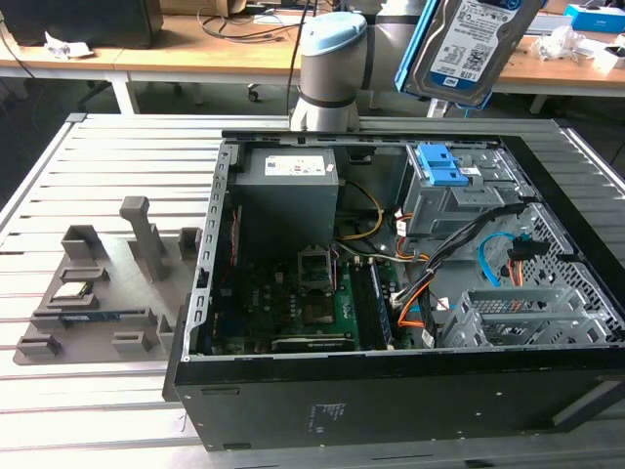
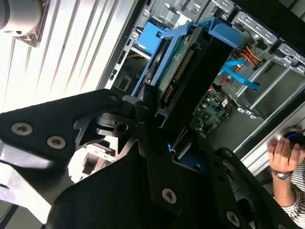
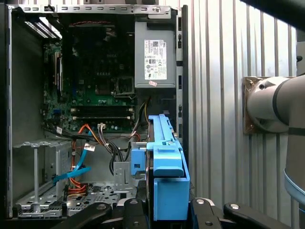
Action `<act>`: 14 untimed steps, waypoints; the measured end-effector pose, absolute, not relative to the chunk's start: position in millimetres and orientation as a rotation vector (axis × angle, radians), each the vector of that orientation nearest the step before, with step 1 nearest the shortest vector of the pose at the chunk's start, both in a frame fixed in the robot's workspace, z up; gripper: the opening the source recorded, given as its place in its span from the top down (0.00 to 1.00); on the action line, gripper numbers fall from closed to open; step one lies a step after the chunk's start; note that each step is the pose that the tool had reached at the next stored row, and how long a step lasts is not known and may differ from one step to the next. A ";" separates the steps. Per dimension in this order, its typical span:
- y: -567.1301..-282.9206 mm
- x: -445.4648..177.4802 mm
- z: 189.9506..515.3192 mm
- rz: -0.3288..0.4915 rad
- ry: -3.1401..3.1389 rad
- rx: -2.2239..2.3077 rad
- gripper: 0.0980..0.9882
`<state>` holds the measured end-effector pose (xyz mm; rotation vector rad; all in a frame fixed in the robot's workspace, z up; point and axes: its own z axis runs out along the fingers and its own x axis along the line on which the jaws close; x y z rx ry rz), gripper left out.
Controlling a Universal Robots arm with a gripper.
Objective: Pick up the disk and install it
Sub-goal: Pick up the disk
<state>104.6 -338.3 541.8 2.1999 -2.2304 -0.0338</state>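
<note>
The disk, a silver drive with a white-and-blue label in a bright blue frame, hangs tilted in the air above the far right corner of the open computer case. In both wrist views my gripper is shut on the disk, its black fingers clamping the blue frame from both sides. Below the disk sits the grey drive bay with a blue caddy in it.
A grey power-supply box fills the case's far left corner, with the motherboard and loose cables beside it. The arm's base stands behind the case. A grey fixture lies at the exterior view's left. A person's hand rests near the case.
</note>
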 end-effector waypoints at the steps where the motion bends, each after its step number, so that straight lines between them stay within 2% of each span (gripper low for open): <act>1: -338.3 109.7 541.8 -0.034 -2.230 2.200 0.70; 14: -338.3 159.1 541.8 -0.034 -2.230 2.200 0.70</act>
